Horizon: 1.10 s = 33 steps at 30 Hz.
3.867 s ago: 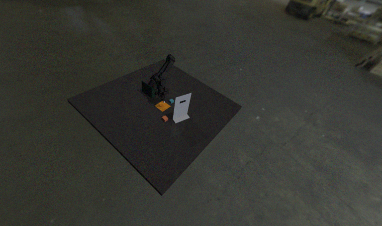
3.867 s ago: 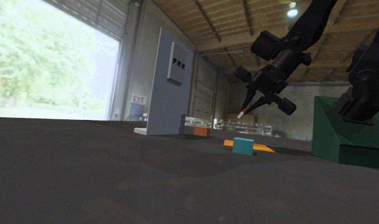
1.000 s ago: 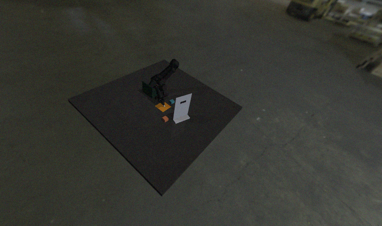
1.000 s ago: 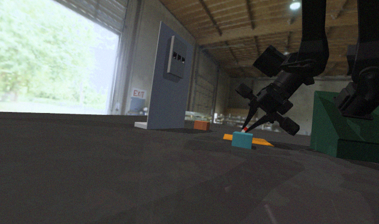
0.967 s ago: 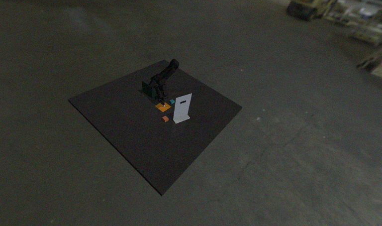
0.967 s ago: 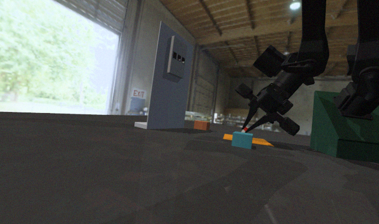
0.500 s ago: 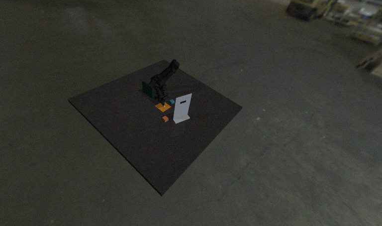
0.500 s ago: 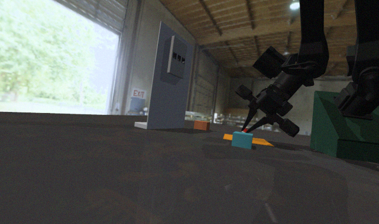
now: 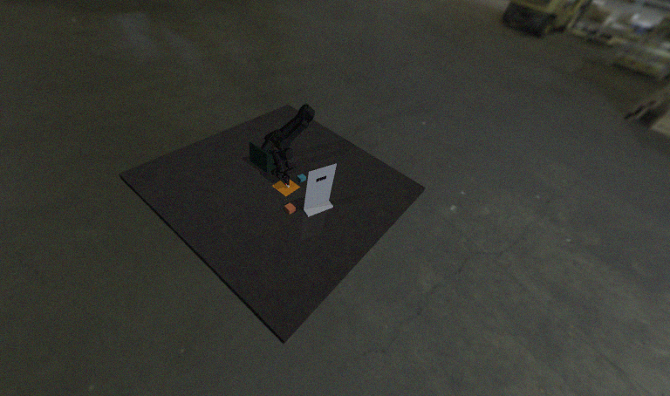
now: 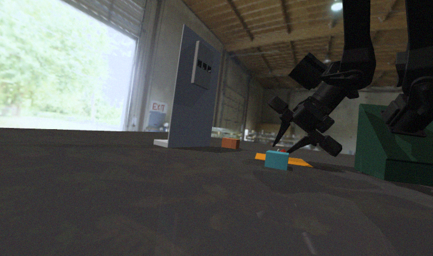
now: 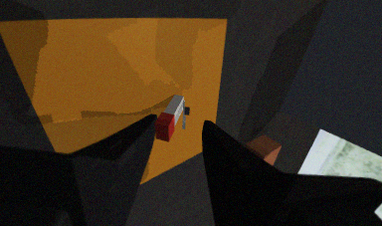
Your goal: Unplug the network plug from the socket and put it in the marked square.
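The plug, grey-white with a red rear end and a thin tab at its side in the wrist view, lies over the orange marked square. It appears to rest on it, partly hidden behind the teal block in the exterior view. My gripper is partly open just above the plug. The red end is close to the left fingertip in the wrist view; whether they touch is unclear. The upright panel stands apart, with no plug in its dark socket openings.
A teal block stands close beside the square. An orange-red block lies between the square and the panel's side. A dark green stand is near the arm's base.
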Each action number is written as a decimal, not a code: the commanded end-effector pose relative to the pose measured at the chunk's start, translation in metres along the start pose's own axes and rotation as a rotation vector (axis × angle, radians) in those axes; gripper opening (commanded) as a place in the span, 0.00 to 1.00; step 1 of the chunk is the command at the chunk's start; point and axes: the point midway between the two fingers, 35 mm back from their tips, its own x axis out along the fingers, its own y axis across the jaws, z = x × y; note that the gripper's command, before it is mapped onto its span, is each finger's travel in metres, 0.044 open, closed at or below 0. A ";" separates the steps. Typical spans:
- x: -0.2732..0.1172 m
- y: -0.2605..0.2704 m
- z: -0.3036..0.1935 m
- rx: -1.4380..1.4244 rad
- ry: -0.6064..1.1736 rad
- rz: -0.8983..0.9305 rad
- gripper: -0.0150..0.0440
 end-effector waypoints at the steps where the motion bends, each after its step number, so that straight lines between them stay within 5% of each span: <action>1: -0.002 0.000 0.000 -0.002 0.000 0.000 0.52; 33: -0.023 -0.001 -0.002 -0.001 0.007 0.002 0.52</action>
